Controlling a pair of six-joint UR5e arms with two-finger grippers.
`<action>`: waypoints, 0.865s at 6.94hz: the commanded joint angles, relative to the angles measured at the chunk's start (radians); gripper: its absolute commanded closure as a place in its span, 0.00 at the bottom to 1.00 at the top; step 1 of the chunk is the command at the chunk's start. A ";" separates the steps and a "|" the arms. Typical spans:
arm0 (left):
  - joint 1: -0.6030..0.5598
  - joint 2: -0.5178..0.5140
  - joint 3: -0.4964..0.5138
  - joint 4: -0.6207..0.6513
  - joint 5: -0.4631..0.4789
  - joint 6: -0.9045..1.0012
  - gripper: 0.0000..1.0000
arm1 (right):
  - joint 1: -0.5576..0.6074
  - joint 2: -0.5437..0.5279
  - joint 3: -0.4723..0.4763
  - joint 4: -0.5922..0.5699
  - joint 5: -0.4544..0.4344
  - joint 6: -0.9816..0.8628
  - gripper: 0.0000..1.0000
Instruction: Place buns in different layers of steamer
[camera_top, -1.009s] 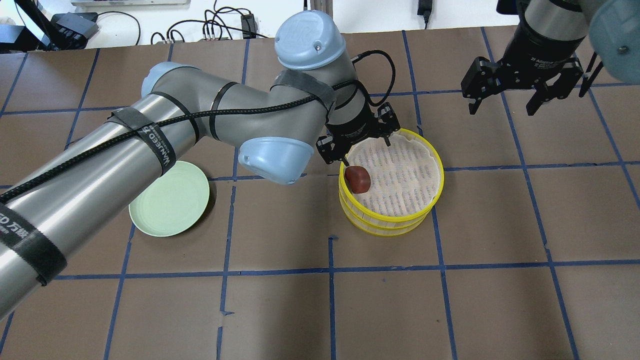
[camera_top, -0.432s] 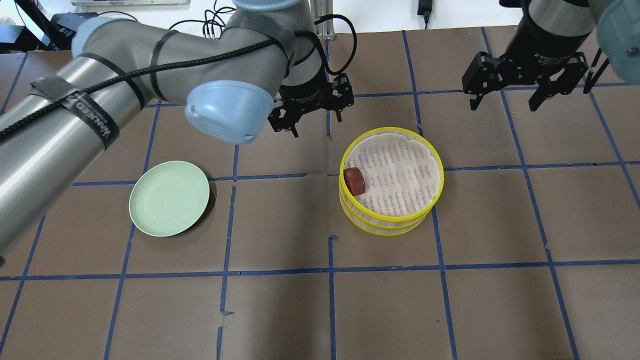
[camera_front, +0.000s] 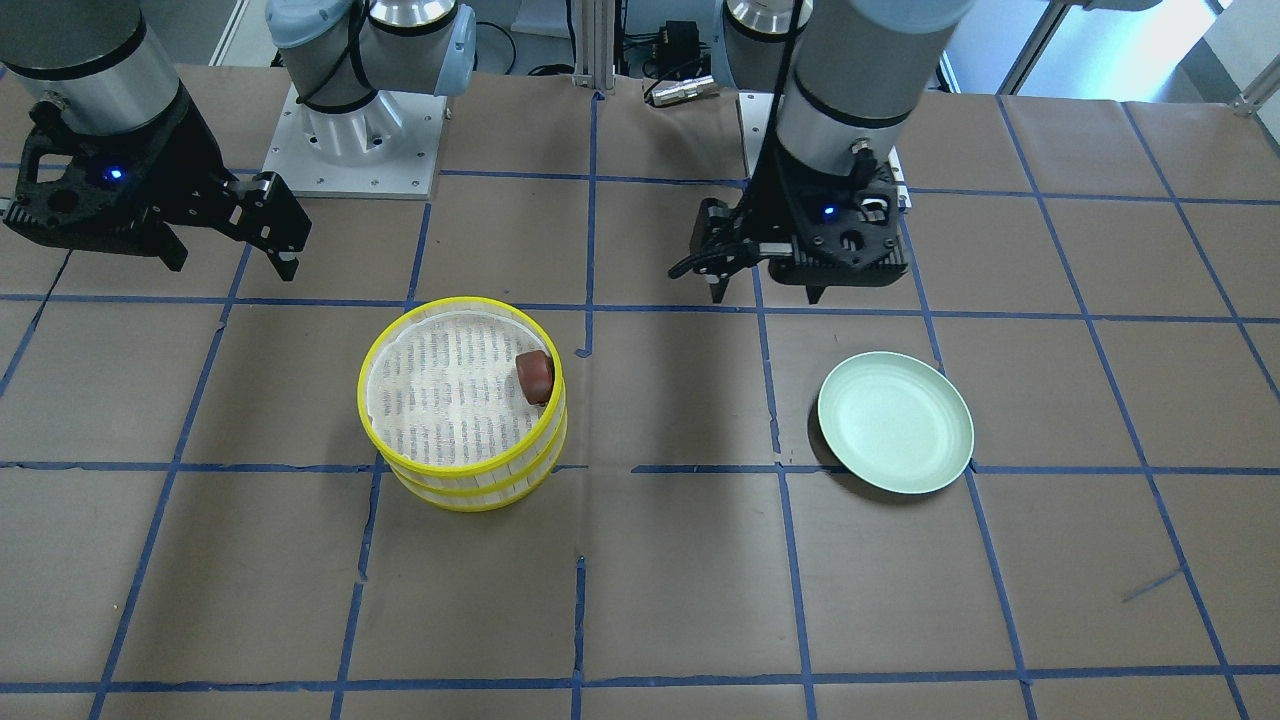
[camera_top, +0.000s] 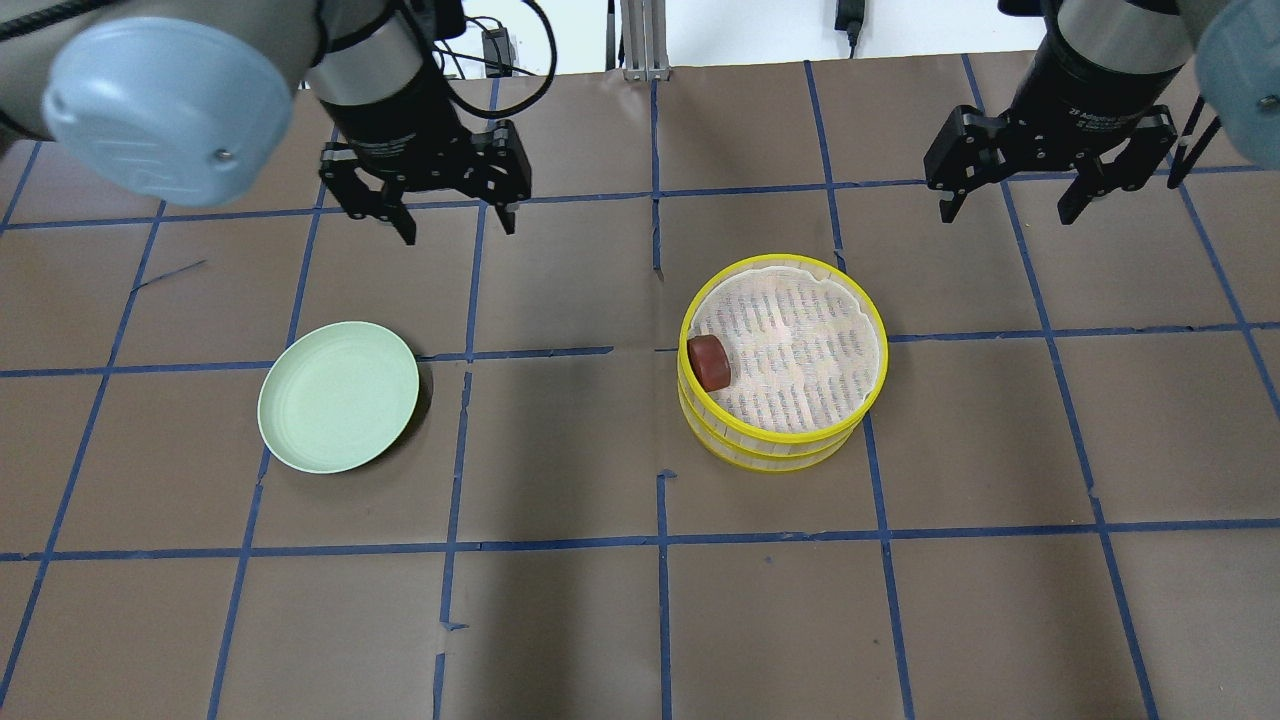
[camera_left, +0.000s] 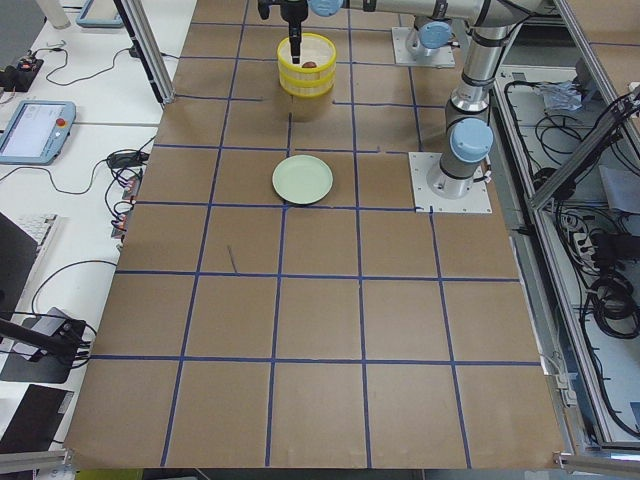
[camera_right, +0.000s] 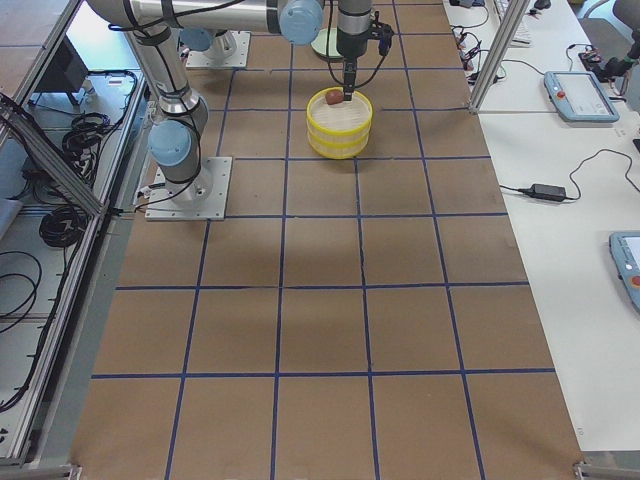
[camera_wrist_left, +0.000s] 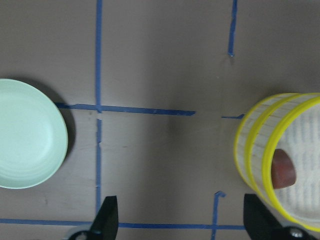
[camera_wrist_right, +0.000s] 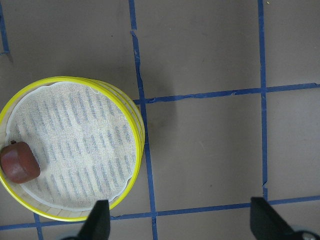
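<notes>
The steamer (camera_top: 800, 340), stacked tiers with yellow rims, stands right of the table's middle; it also shows in the front view (camera_front: 450, 410). The dark reddish-brown bun (camera_top: 709, 362) lies in the top tier against its left rim, also seen in the front view (camera_front: 535, 375), the left wrist view (camera_wrist_left: 283, 168) and the right wrist view (camera_wrist_right: 19, 162). The white bun is not visible; lower tiers are hidden. My left gripper (camera_top: 458, 232) is open and empty, far left of the steamer. My right gripper (camera_top: 1006, 220) is open and empty, beyond the steamer's right.
A pale green plate (camera_top: 338, 395) lies empty on the left of the table, below my left gripper; it also shows in the front view (camera_front: 895, 422). The brown table surface carries blue tape grid lines. Cables lie beyond the far edge.
My left gripper has let go of the brown bun at the steamer's top tier and drawn back up and to the left. The bun stays in the tier. The right gripper has hardly moved.
</notes>
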 joint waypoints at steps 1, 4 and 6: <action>0.074 0.054 -0.041 -0.042 0.036 0.143 0.10 | -0.003 -0.005 0.000 0.006 0.005 -0.006 0.00; 0.074 0.060 -0.066 -0.019 0.085 0.125 0.10 | -0.001 -0.013 -0.002 0.011 0.005 0.007 0.00; 0.070 0.059 -0.066 -0.017 0.080 0.122 0.10 | 0.000 -0.013 0.000 0.009 0.005 0.007 0.00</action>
